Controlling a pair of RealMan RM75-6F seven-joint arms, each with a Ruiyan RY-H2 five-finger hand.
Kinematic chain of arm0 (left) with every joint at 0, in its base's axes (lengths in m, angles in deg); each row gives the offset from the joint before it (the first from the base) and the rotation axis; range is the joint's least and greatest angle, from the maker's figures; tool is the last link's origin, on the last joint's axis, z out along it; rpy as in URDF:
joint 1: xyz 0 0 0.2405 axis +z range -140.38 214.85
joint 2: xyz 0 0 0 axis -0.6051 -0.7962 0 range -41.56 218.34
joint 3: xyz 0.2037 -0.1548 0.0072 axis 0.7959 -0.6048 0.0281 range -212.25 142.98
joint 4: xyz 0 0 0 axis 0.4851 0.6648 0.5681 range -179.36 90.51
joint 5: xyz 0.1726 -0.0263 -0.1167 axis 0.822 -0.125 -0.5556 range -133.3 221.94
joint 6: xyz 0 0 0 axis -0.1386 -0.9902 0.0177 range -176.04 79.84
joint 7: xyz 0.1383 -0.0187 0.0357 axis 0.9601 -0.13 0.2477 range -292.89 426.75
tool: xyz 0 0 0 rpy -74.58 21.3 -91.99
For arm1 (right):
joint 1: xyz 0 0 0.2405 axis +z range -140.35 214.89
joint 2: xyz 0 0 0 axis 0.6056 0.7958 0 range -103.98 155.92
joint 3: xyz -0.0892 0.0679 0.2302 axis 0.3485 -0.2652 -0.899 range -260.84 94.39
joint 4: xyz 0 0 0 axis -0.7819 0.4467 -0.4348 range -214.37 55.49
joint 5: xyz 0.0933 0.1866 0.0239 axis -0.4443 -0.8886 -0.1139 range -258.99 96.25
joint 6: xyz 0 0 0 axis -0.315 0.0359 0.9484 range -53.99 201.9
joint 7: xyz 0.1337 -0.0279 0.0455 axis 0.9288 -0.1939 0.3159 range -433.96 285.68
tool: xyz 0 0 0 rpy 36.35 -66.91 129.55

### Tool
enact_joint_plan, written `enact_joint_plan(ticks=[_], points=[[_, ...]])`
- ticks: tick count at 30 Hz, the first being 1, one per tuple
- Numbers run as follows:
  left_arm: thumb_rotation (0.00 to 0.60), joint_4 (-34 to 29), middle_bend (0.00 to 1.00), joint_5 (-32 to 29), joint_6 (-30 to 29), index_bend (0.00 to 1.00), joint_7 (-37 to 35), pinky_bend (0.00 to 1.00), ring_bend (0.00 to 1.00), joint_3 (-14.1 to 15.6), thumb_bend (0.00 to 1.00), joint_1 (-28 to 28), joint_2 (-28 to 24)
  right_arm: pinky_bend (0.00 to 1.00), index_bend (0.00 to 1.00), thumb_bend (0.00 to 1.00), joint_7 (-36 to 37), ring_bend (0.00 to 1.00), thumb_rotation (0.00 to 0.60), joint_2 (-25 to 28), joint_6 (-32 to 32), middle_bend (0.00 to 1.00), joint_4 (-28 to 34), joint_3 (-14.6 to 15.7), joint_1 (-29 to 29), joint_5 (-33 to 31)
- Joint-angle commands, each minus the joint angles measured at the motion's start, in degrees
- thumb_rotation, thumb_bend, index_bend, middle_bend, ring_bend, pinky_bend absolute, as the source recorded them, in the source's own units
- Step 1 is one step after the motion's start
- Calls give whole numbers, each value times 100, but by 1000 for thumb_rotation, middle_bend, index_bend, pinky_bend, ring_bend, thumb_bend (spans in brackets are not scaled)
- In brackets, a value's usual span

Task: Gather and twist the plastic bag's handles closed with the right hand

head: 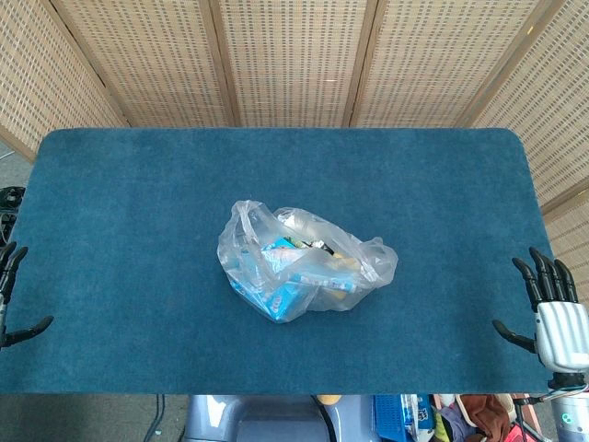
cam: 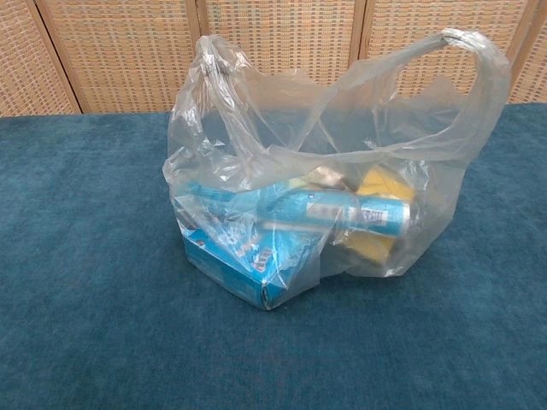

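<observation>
Your right hand (head: 555, 313) waits at the right edge of the table (head: 129, 230), with the fingers spread apart and nothing inside them. It is well apart from the plastic bag (head: 304, 267), which sits near the middle of the blue table top. Your left hand (head: 14, 299) is at the opposite edge, only partly visible; its fingers also look spread and empty. The chest view shows neither hand.

The bag is open at the top. One handle (cam: 214, 77) stands up on the left side and the other handle (cam: 479, 77) makes a wide loop on the right, so they are apart from each other. I think this is the main risk: if you reach for only one loop, the other will stay outside the twist and the mouth will not close. The film is thin and slippery, so the fingers may also slide off, or pull the whole bag along the cloth, because nothing holds it down. A blue box (cam: 248, 265) and a blue tube (cam: 359, 212) lie inside, with something yellow behind; a hard pull could tip them.

Between your hand and the bag there is only bare table. Behind the table stand woven screens (head: 294, 55), far from the work.
</observation>
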Motion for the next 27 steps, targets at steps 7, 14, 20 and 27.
enact_joint_plan(ticks=[7, 14, 20, 27], points=[[600, -1, 0, -42, 50, 0, 64, 0, 0, -11, 63, -20, 17, 0, 96, 0, -103, 0, 600, 6, -65, 2, -1, 0, 7, -56], [600, -91, 0, -64, 55, 0, 62, 0, 0, -68, 64, -54, -21, 0, 106, 0, 617, 0, 600, 240, -651, 57, 254, 169, 238, 70], [600, -373, 0, -97, 157, 0, 214, 0, 0, -116, 64, -141, -102, 0, 120, 0, 2409, 0, 600, 745, -1574, 100, 486, 399, 874, 662], [600, -715, 0, -294, 264, 0, 365, 0, 0, -248, 67, -238, -206, 0, 119, 0, 3639, 0, 600, 856, -1877, 126, 626, 446, 1469, 1269]])
